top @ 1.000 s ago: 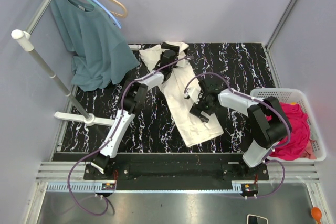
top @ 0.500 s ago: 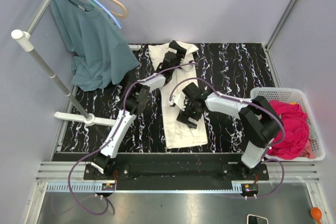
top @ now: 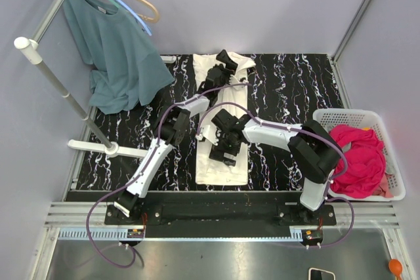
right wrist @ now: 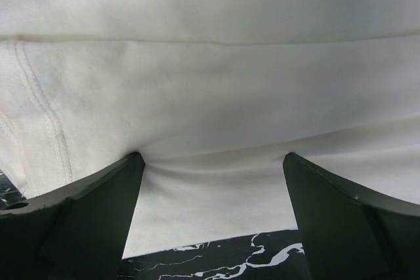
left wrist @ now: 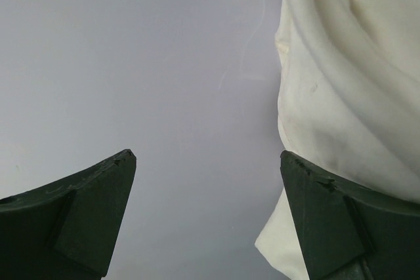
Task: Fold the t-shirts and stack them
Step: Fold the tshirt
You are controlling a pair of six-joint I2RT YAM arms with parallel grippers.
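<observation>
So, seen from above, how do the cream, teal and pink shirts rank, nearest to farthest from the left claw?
1. Cream shirt, right at the left gripper.
2. Teal shirt, hanging at left.
3. Pink shirt, in the basket, far right.

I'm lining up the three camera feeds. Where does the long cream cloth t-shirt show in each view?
Top external: the long cream cloth t-shirt lies as a lengthwise strip in the middle of the black white-veined tabletop.
Left wrist: right side of the picture, in folds against the pale wall.
Right wrist: fills most of the picture.
Shared landmark: the tabletop, also along the right wrist view's bottom edge; the left wrist view lacks it.
</observation>
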